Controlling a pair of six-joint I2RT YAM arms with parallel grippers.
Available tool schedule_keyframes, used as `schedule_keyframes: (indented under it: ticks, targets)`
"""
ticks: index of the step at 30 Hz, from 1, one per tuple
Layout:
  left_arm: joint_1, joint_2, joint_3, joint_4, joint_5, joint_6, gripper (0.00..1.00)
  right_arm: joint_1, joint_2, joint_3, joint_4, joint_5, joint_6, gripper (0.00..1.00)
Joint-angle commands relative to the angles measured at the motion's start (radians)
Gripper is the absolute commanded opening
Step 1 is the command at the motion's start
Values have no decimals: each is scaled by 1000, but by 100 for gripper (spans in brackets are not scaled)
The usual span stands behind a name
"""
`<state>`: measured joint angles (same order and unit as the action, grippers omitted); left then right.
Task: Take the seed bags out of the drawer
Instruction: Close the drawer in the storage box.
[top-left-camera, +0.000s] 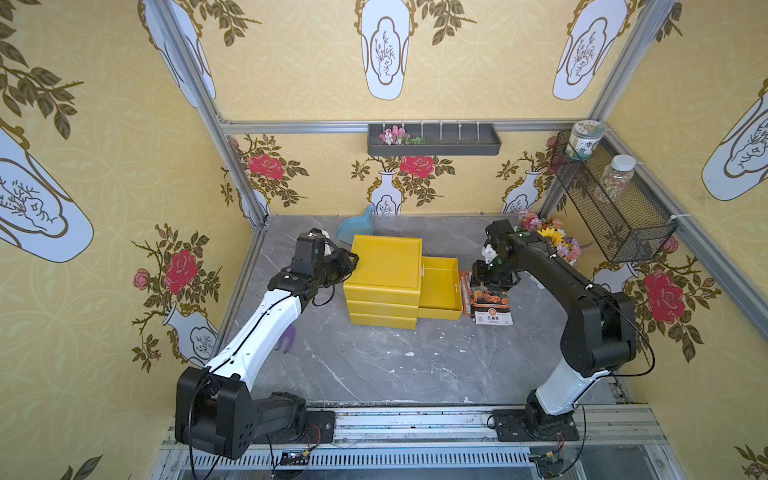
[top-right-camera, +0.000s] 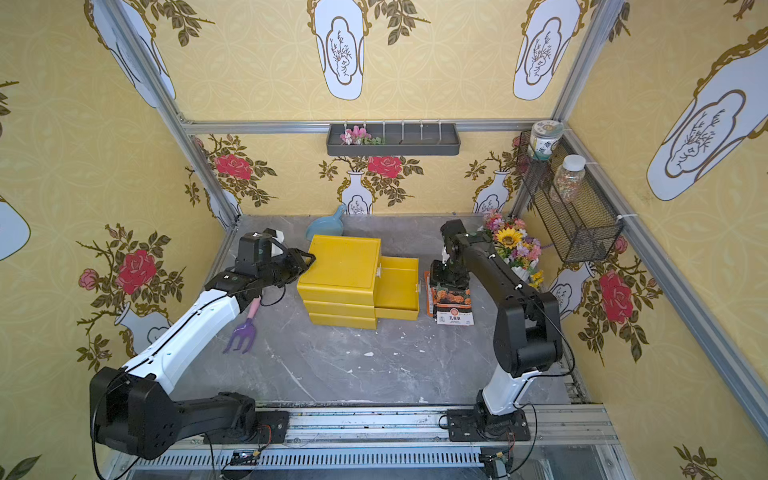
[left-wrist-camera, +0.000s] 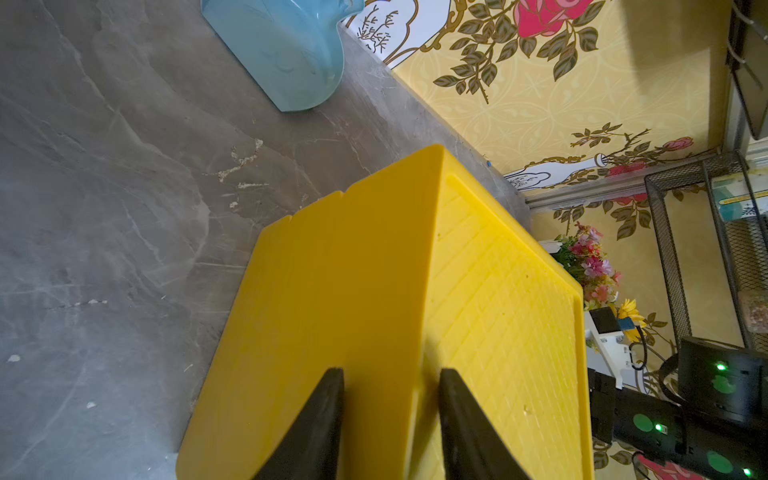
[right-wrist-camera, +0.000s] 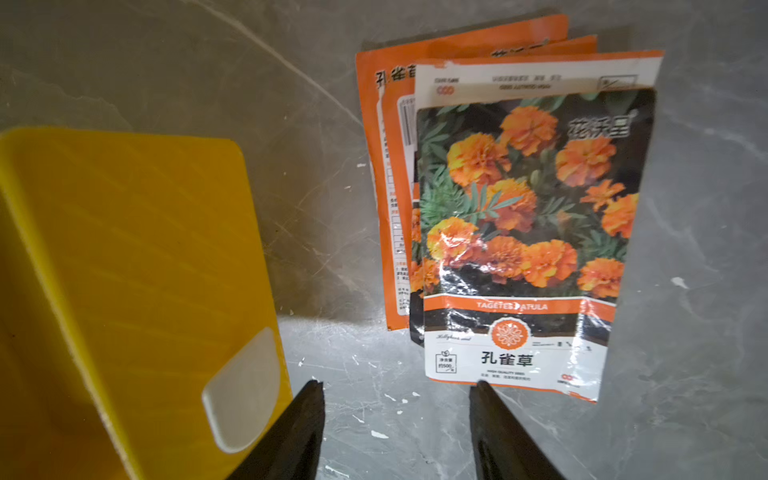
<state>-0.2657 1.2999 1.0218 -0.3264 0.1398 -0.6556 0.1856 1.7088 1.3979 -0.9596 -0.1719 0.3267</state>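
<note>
The front half of the table (top-left-camera: 395, 365) is open grey slab flecked with white crumbs. Its back and side edges meet papered walls. The cabinet (top-left-camera: 386, 266) stands mid-table with one drawer (top-left-camera: 440, 286) pulled out toward the right arm's side, showing only its yellow floor. A scoop (top-left-camera: 355, 228) sits behind the cabinet and a fork (top-right-camera: 243, 332) lies under the left arm. Flowers (top-left-camera: 548, 241) crowd the back right corner below a wire basket (top-left-camera: 615, 208).

The bags (right-wrist-camera: 519, 232) lie in a fanned stack on the table just beside the drawer's front, the top one picture-side up. The right gripper (right-wrist-camera: 397, 386) hangs well above the table by the drawer and stack. Its jaws are apart and empty. The left gripper (left-wrist-camera: 392, 374) straddles the cabinet's top edge with narrow jaws; whether it clamps or merely rests there I cannot tell.
</note>
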Motion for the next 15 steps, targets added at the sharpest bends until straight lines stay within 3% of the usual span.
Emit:
schedule_keyframes:
  ticks: [1,15]
  targets:
    - [0,21,-17,-245,-40,14,42,18,-11,-6,28,-36,37,60]
    - [0,13,-7,-249,-34,13,44,66,4,-38,103,-149,113,61]
